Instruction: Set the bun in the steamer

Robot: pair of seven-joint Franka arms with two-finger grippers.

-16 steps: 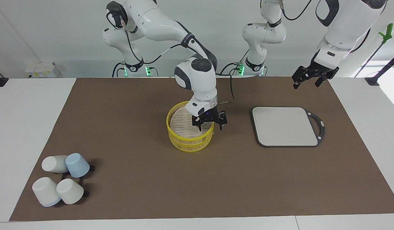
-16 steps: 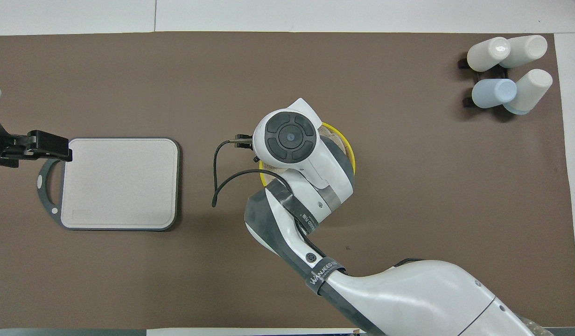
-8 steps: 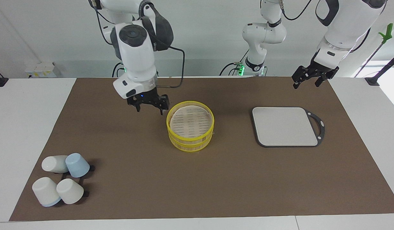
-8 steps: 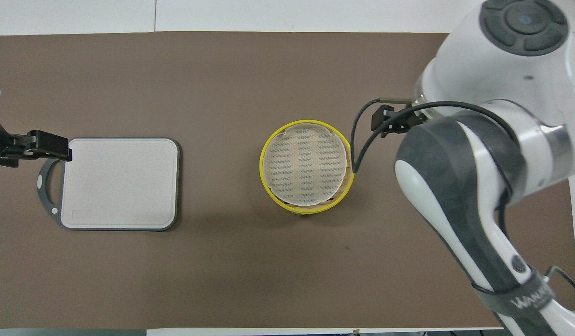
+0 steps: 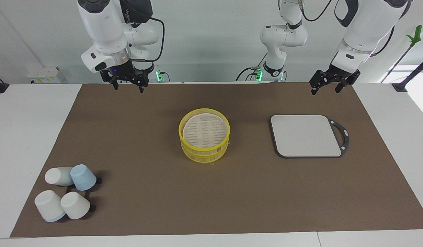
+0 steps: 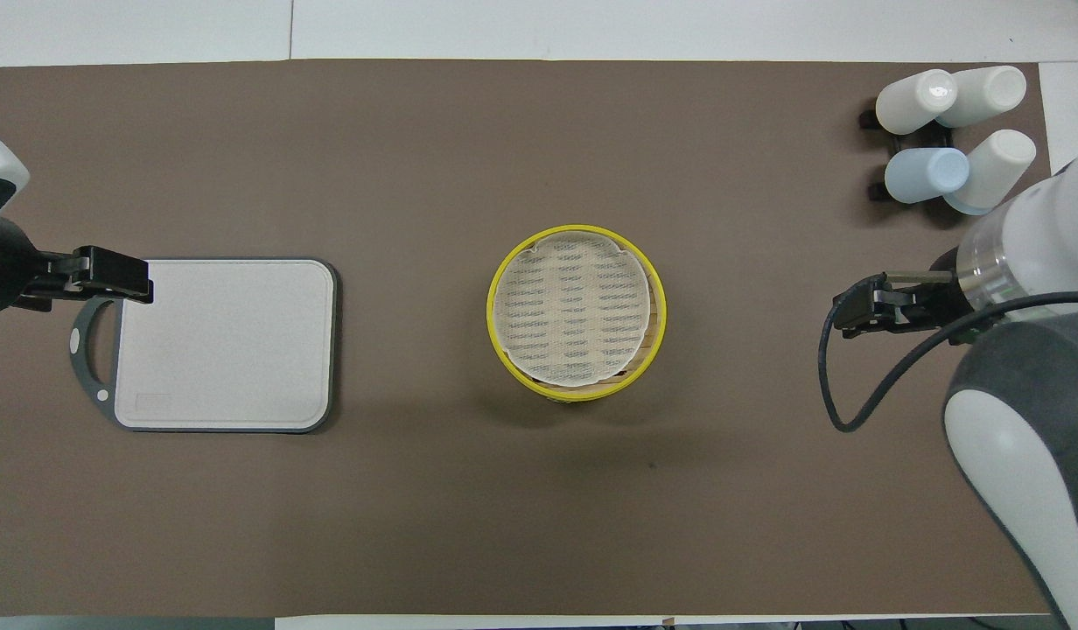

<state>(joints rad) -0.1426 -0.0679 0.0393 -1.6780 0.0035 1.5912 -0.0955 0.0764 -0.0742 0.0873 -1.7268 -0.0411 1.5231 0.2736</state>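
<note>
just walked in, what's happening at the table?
Nothing is being handled. The right claw and the left claw both hang open and empty above the mat's right and left sides. The yellow-rimmed bamboo steamer sits mid-table with no lid on; no bun is visible. The grey board is bare.

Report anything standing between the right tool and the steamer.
Nothing visible does: only bare brown mat lies between the right tool, raised over the mat's right side, and the steamer. No bun shows.
</note>
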